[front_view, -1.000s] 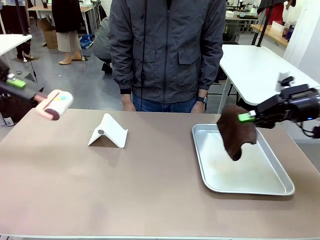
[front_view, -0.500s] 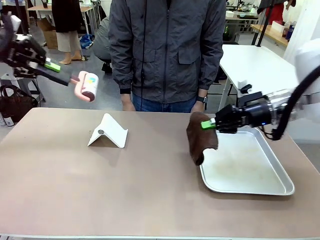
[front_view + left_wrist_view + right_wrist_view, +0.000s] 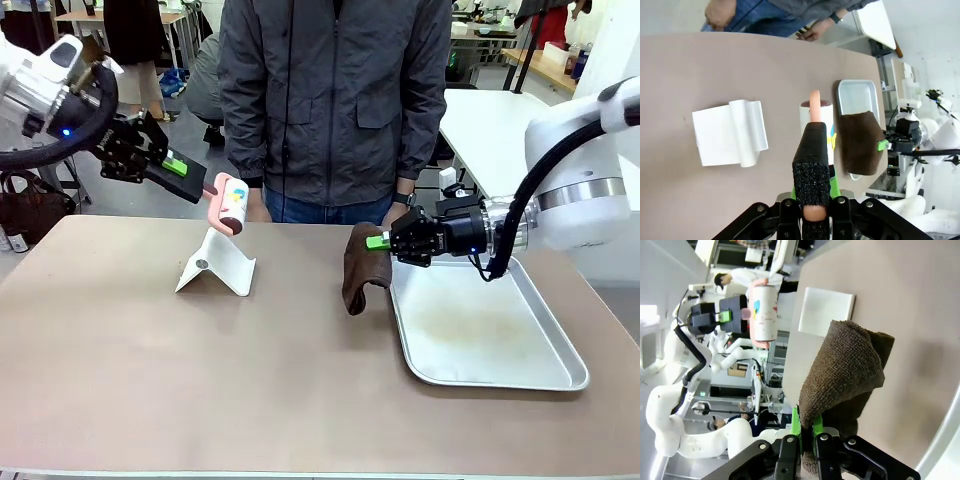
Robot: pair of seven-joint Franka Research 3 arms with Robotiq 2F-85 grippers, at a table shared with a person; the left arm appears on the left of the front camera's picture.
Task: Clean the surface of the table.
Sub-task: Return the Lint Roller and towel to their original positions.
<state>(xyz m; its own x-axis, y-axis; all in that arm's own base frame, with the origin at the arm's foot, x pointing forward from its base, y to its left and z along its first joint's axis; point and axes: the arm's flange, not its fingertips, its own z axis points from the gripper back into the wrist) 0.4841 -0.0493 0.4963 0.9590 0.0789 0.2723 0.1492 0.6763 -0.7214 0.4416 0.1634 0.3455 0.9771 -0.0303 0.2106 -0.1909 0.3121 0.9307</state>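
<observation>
The taupe-brown table (image 3: pixel 250 380) spans the front view. My left gripper (image 3: pixel 176 164) is shut on the pink handle of a lint roller (image 3: pixel 230 203), which hangs in the air just above a white folded stand (image 3: pixel 216 263). In the left wrist view, the left gripper (image 3: pixel 814 135) clamps the roller (image 3: pixel 816 117) over the table (image 3: pixel 715 75). My right gripper (image 3: pixel 378 241) is shut on a brown cloth (image 3: pixel 357 270) that hangs with its lower end on or just above the table, left of the tray. The right wrist view shows the right gripper (image 3: pixel 806 425) pinching the cloth (image 3: pixel 845 375).
A shiny metal tray (image 3: pixel 520 372) lies at the right of the table. A person in a grey jacket stands at the far edge, one hand (image 3: pixel 399 212) close behind the cloth. White tables stand behind on the right.
My left gripper swung right and down with the roller, to above the white stand. My right gripper carried the cloth left, from over the tray to the table beside it.
</observation>
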